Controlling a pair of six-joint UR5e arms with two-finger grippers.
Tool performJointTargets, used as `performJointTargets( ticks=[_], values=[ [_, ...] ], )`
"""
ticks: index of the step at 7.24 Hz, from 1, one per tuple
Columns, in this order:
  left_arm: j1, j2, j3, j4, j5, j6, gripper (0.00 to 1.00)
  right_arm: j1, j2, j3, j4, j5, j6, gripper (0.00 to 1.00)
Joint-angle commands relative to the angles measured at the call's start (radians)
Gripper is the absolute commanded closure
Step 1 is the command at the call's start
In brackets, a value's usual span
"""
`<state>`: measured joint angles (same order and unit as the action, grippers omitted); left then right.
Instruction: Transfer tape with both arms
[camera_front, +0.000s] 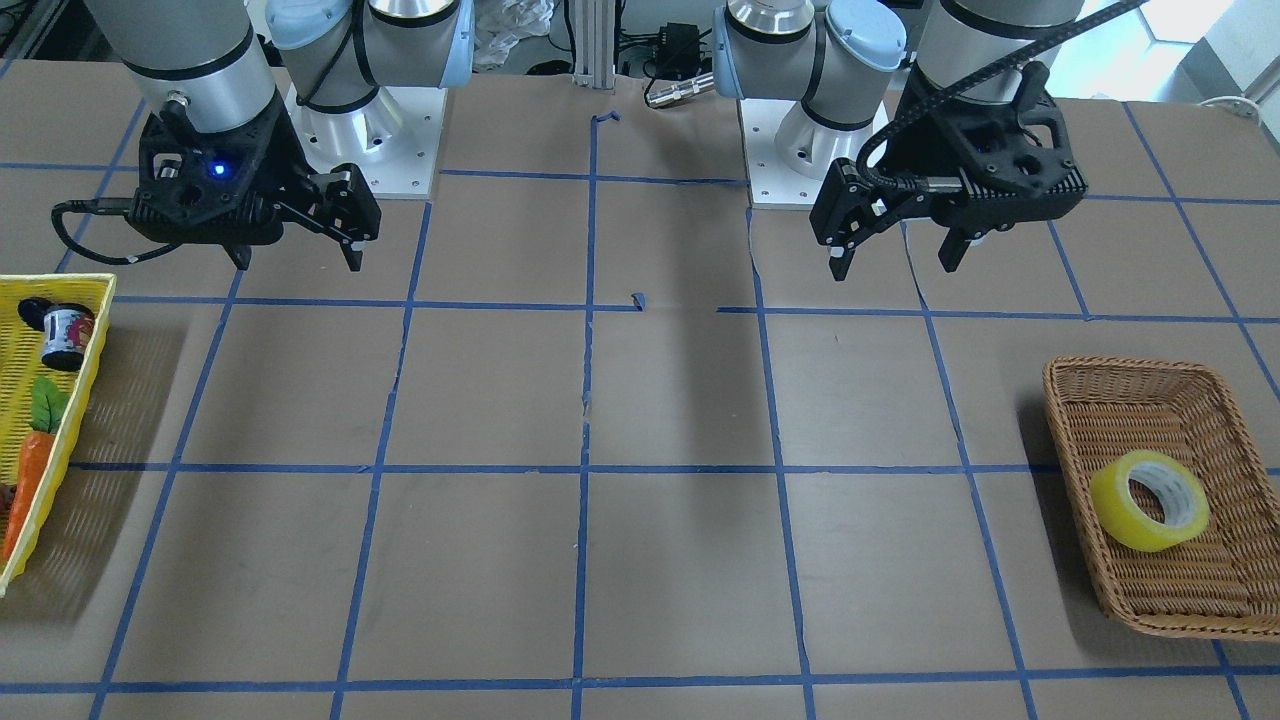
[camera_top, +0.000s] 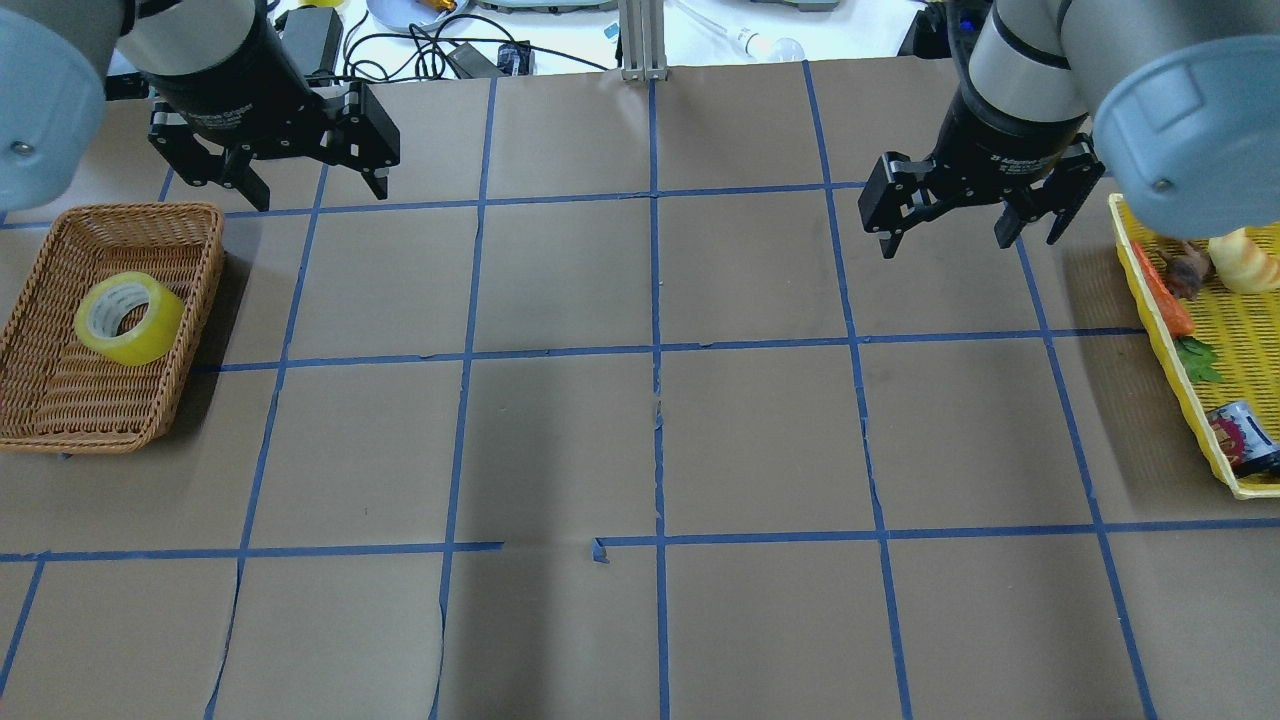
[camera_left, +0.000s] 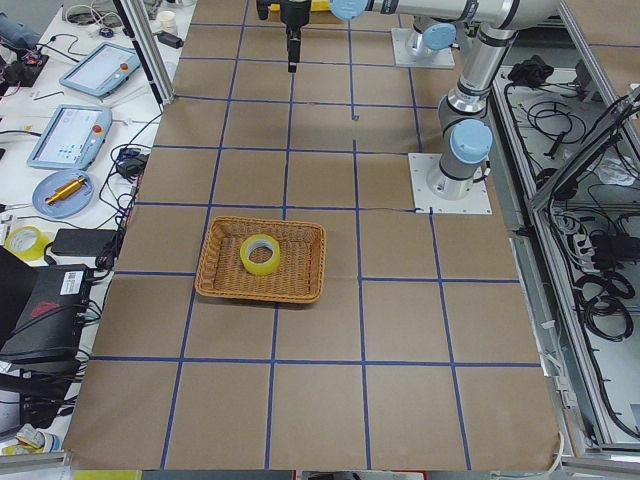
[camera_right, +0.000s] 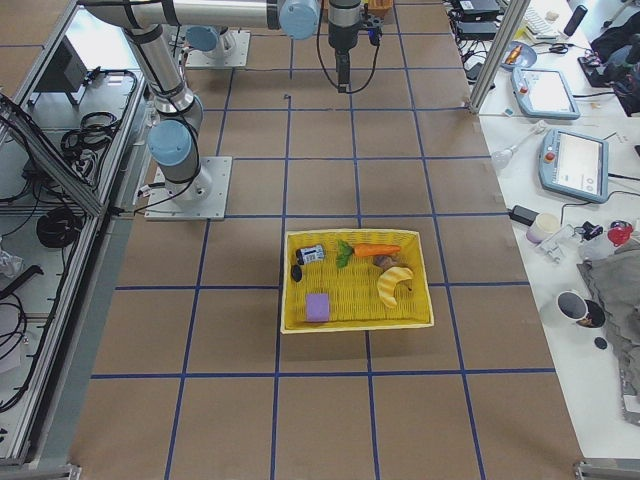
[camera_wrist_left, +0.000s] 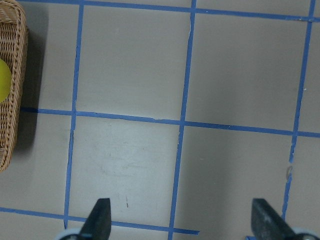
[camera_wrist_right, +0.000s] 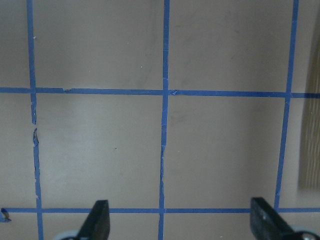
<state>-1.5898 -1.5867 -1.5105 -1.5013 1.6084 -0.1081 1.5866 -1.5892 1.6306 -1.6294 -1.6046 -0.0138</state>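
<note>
- Filling almost the whole overhead view is the table (camera_top: 750, 440). It is brown, with thin blue lines that make big squares.
- The left arm (camera_top: 200, 50) comes in at the upper left of the overhead view. The right arm (camera_top: 1040, 60) comes in at the upper right. Both hang above the table and touch nothing.
- A yellow basket (camera_top: 1245, 340) sits at the right edge of the overhead view, partly cut off by the frame.
- A brown woven basket (camera_top: 70, 400) sits at the left edge of the overhead view, just below the left arm.
- The left gripper (camera_top: 322, 200) has its two black fingers spread wide, with nothing between them. It is up in the air, near the top corner of the brown basket.
- The right gripper (camera_top: 950, 248) is also spread wide and holds nothing. It hangs just left of the yellow basket.
- The tape (camera_top: 150, 335) is a bright yellow ring. It lies flat inside the brown basket, near the middle, well apart from both grippers.
- In the yellow basket are a croissant (camera_top: 1245, 265), a carrot (camera_top: 1165, 295), a small can (camera_top: 1240, 440) and a purple block (camera_right: 318, 307).
</note>
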Motion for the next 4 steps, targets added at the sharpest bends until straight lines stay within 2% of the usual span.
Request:
performJointTargets(
  ticks=[1, 4],
  values=[
    [-0.002, 0.002, -0.01, 0.003, -0.028, 0.104, 0.0, 0.0, 0.0, 0.0, -0.001, -0.001, 0.002, 0.0],
    [0.001, 0.022, 0.006, -0.008, -0.013, 0.116, 0.0, 0.0, 0.0, 0.0, -0.001, -0.003, -0.001, 0.0]
  ],
)
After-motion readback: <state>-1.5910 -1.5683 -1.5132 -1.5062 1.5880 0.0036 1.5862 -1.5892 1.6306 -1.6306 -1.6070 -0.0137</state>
